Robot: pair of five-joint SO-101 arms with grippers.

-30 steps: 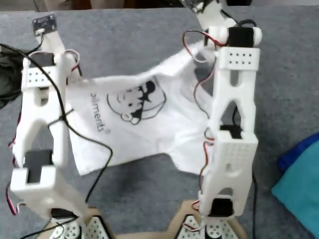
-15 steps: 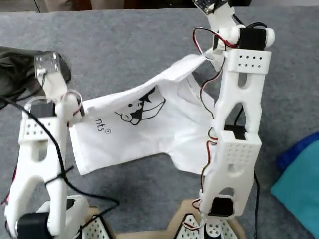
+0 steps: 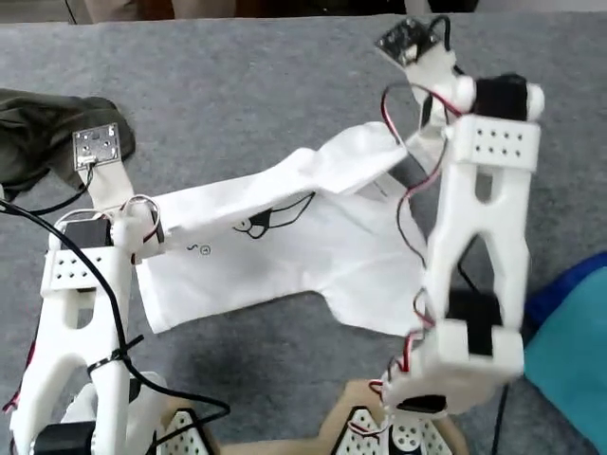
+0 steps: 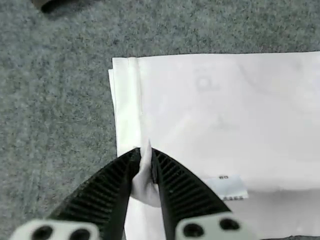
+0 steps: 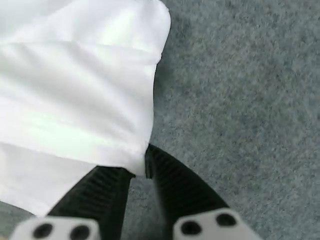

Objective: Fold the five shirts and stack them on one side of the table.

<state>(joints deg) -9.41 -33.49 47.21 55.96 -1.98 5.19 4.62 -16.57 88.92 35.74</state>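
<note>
A white shirt (image 3: pixel 285 246) with a black cartoon print lies across the middle of the grey table, its far edge lifted and folded toward the arms. My left gripper (image 4: pixel 145 162) is shut on the shirt's hem (image 4: pixel 145 180) at the left end; in the high view it sits at the shirt's left side (image 3: pixel 147 223). My right gripper (image 5: pixel 140 165) is shut on the shirt's white edge (image 5: pixel 125 160), up near the raised right corner (image 3: pixel 403 156). The print is partly covered by the folded-over cloth.
A dark olive garment (image 3: pixel 43 142) lies at the far left. Teal and blue cloth (image 3: pixel 574 332) sits at the right edge. Bare grey table (image 3: pixel 237 76) stretches beyond the shirt.
Both grippers have pulled the shirt's far edge toward the near side, folding it over the print. The left arm drew back and the right arm did too.
</note>
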